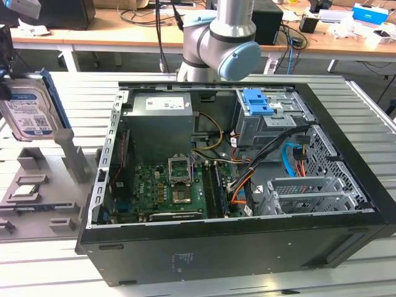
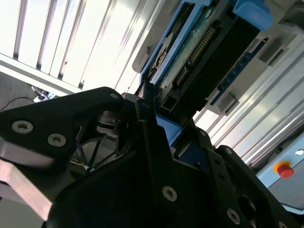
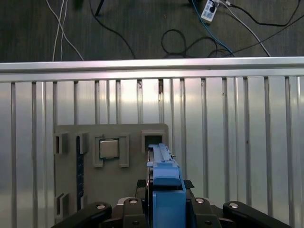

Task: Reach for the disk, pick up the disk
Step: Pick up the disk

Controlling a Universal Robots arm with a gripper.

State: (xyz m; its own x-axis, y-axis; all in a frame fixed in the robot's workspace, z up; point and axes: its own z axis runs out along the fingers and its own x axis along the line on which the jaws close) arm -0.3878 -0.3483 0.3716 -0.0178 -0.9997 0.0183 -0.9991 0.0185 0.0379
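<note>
Black gripper [image 3: 167, 203] links are sitting closest to my first wrist camera, and between them I am seeing the blue plastic edge of the disk [image 1: 28, 110], a flat silver-metal hard drive with a white-and-blue label. I am reading the jaws as clamped on the disk. It is hanging upright at the exterior view's left, above the flat grey fixture tray [image 3: 110, 190] and, as far as I can judge, clear of it.

What is worrying me is the hold. The jaws seem to be pinching the plastic frame rather than the metal body, so a quick move could be pivoting the drive or sliding it out. A drop would be landing it on the tray, near the small square silver processor chip [image 3: 109, 148]. Swinging low towards the open black computer case [image 1: 235, 253] could be clipping its wall.
</note>
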